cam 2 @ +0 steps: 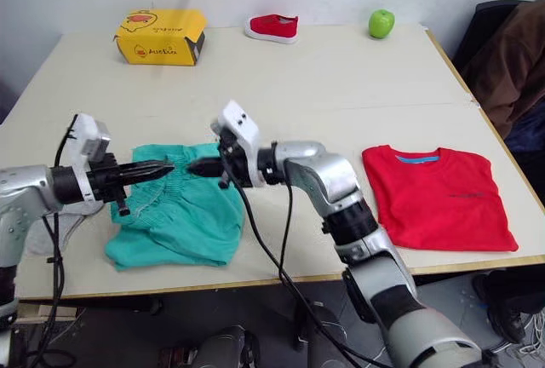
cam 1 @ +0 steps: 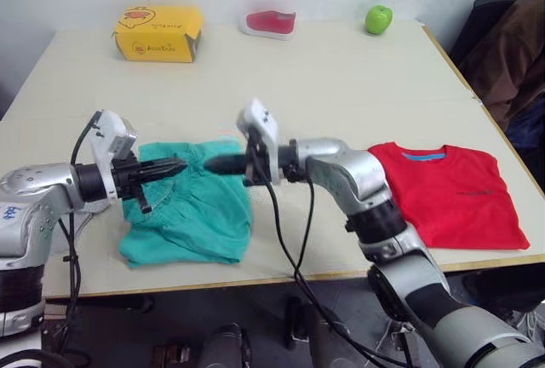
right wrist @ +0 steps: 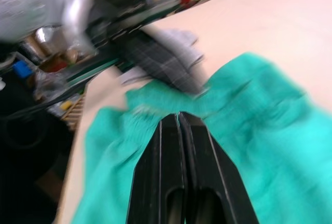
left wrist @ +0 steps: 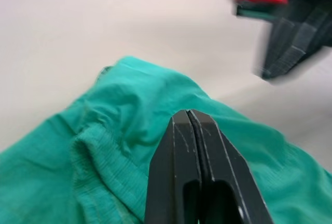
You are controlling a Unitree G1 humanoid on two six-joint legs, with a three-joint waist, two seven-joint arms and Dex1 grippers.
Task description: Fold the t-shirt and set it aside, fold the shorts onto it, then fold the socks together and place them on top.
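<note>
The teal shorts (cam 1: 192,215) lie crumpled near the table's front left, gathered waistband toward the back. My left gripper (cam 1: 174,166) is shut and points right, just over the waistband. Facing it from the right, my right gripper (cam 1: 211,163) is also shut, its tips at the shorts' back edge. I see no cloth between either pair of fingers in the wrist views. The red t-shirt (cam 1: 451,193) lies folded flat at the front right. A pale grey bit of cloth, apparently the socks (cam 2: 47,236), peeks out under my left forearm.
Along the table's far edge stand a yellow box (cam 1: 158,33), a small red-and-white shoe (cam 1: 270,22) and a green apple (cam 1: 378,19). A chair draped with a brown jacket (cam 1: 515,44) stands off the table's right side.
</note>
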